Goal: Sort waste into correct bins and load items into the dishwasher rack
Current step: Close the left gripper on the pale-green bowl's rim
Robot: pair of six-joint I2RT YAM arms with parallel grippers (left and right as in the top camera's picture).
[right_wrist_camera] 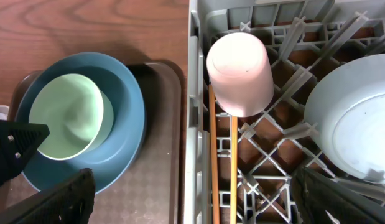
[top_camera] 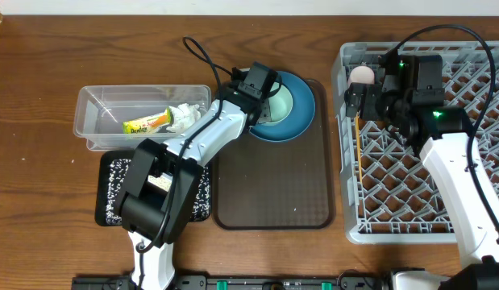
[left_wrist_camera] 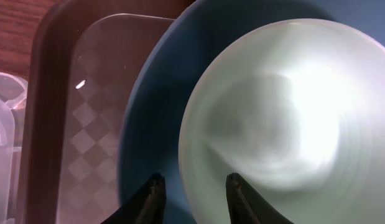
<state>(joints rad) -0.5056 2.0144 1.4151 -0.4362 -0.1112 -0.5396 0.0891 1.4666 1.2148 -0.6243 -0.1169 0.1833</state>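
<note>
Overhead view, left to right across the desk (top_camera: pixel 39 64).

One clear tub (top_camera: pixel 92 129) stands at far left. It holds one yellow-green wrapper (top_camera: pixel 147 122) and one crumpled napkin (top_camera: pixel 183 117), touching each other.

One flat black pad (top_camera: pixel 112 189) sits just in front of the tub, with a white speckled pattern printed on it. The left arm's base section covers much of it.

One brown tray (top_camera: pixel 273 193) lies in the middle of the desk. At its far end is one dark-blue plate (top_camera: pixel 301 113), and one pale-green bowl (top_camera: pixel 281 103) sits inside the plate. The left hand (left_wrist_camera: pixel 194 183) hangs over both and hides the bowl's far-left part from above. On the left wrist view its fingers (left_wrist_camera: pixel 156 186) are a narrow gap apart, one either side of the bowl's rim. Contact with the rim cannot be told.

One grey rack (top_camera: pixel 350 229) fills the right side, just beside the tray. On the right wrist view it holds:
- one pink cup (right_wrist_camera: pixel 241 71) in the far-left corner, its base towards the camera;
- two chopsticks (right_wrist_camera: pixel 233 162) lying side by side along the left wall, their far ends passing under the cup;
- one white bowl (right_wrist_camera: pixel 354 124) to the right, hidden from overhead by the right arm.

The right hand (right_wrist_camera: pixel 193 183) hangs over the rack's left wall, spread wide and holding nothing.
</note>
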